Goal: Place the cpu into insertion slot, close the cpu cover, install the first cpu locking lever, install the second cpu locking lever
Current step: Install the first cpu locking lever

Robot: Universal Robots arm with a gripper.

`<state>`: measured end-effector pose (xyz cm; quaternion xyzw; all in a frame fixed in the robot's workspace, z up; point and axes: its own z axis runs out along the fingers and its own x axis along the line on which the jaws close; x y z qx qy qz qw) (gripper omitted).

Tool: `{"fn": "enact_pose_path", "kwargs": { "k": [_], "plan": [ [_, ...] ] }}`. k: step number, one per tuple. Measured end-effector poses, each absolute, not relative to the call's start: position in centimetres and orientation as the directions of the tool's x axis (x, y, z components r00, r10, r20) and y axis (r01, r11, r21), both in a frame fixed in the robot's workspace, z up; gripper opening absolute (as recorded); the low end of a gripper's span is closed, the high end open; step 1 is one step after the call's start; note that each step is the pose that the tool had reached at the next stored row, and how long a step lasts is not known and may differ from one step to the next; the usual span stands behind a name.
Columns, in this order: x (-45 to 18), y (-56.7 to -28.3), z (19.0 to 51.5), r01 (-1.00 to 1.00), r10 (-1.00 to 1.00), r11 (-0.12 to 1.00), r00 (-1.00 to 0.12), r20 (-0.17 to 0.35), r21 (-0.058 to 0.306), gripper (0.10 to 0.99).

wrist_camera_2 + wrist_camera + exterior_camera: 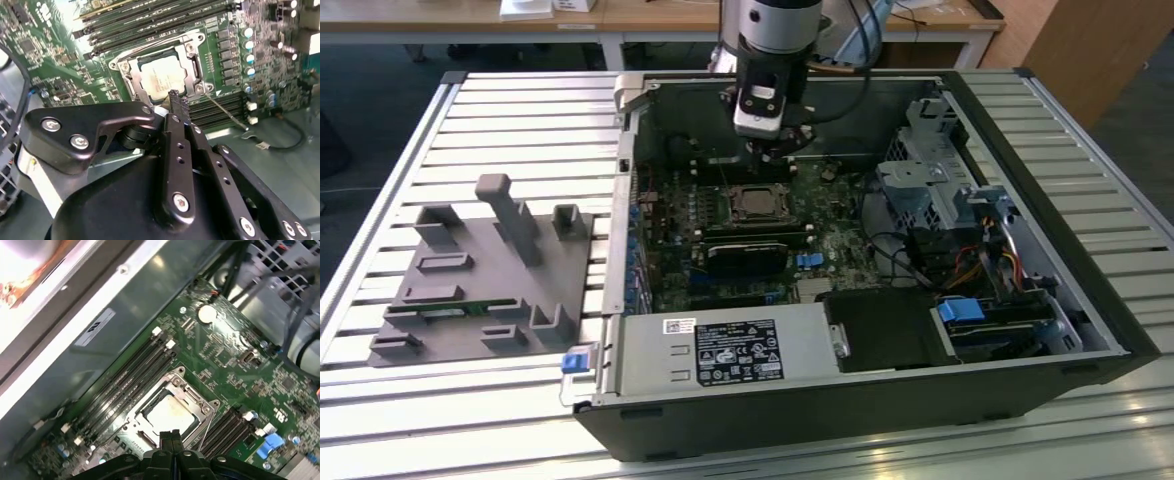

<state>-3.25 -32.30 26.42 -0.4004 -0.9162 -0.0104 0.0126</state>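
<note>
The cpu (160, 76) shows its silvery top, lying flat in the insertion slot (116, 65) on the green motherboard. The cpu cover (191, 67), a thin metal frame, lies down around the chip in both wrist views. A thin locking lever (227, 114) sticks out slantwise from one corner of the socket. My gripper (178, 99) is shut with nothing between its fingers, its tips just above the socket's edge. In the first wrist view the cpu (171, 415) sits right beyond the gripper (170, 434). In the exterior view the gripper (770, 152) hangs over the board, just behind the cpu (750, 203).
Long black memory slots (150, 22) flank the socket. The open case holds a power supply (720, 352) at the front and a drive cage with cables (941, 190) on the exterior view's right. A grey fixture (487, 270) stands on the slatted table beside the case.
</note>
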Motion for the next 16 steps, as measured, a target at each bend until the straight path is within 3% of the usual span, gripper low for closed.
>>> {"fn": "enact_pose_path", "kwargs": {
  "k": [16],
  "plan": [
    [-3.25,-32.3,26.41,0.555,0.555,0.832,-0.831,0.031,0.009,0.106]
  ]
}}
